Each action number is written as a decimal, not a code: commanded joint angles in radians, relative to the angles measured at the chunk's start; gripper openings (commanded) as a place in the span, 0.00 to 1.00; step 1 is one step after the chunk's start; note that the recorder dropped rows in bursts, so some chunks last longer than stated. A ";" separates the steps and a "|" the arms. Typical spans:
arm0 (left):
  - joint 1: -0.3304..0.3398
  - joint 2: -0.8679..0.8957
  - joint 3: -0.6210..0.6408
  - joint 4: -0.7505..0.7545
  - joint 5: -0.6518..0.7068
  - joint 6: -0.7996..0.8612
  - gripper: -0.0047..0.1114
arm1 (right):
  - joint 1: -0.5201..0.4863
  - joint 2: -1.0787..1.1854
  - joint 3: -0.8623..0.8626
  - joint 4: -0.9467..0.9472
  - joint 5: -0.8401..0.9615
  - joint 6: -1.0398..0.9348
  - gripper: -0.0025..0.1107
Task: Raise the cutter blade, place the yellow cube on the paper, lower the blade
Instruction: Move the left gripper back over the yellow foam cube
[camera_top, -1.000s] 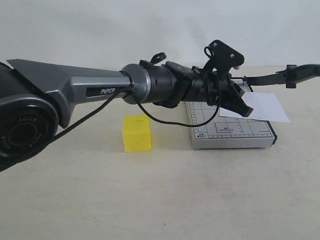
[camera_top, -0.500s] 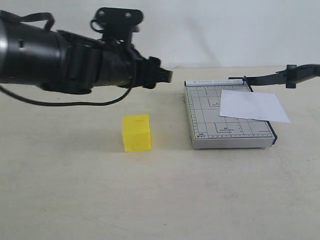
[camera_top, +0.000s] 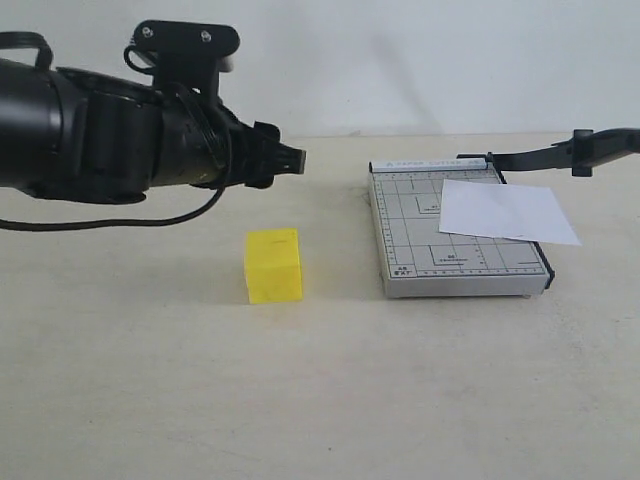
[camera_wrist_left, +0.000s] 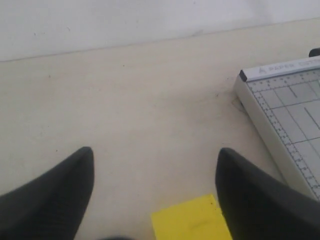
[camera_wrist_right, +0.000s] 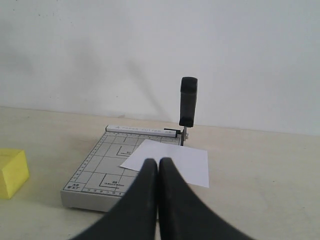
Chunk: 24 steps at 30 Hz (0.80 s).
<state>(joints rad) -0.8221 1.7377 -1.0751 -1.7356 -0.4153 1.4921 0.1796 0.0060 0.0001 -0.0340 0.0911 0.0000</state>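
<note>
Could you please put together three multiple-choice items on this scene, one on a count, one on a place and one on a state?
1. How many sheets of paper lie on the grey base?
A. one
B. two
C. three

2. Where is the yellow cube?
A. on the paper
B. on the grey base, beside the paper
C. on the table, apart from the base

3. How does the cutter blade stand?
A. flat along the base
B. raised off the base
C. lying loose on the table

Answers:
1 A: a single white sheet shows in the exterior and right wrist views.
2 C: bare table separates the cube from the base.
3 B: the right wrist view shows its handle standing up above the base.
</note>
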 joint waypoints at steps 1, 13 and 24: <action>-0.004 0.051 0.005 -0.009 0.004 -0.055 0.61 | 0.002 -0.006 0.000 0.002 -0.008 0.000 0.02; -0.004 0.065 0.005 -0.009 -0.003 -0.159 0.81 | 0.002 -0.006 0.000 0.002 -0.008 0.000 0.02; -0.004 0.067 0.005 -0.009 0.159 -0.232 0.82 | 0.002 -0.006 0.000 0.002 -0.008 0.000 0.02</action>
<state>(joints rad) -0.8221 1.8036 -1.0747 -1.7397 -0.3221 1.2828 0.1796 0.0060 0.0001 -0.0340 0.0911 0.0000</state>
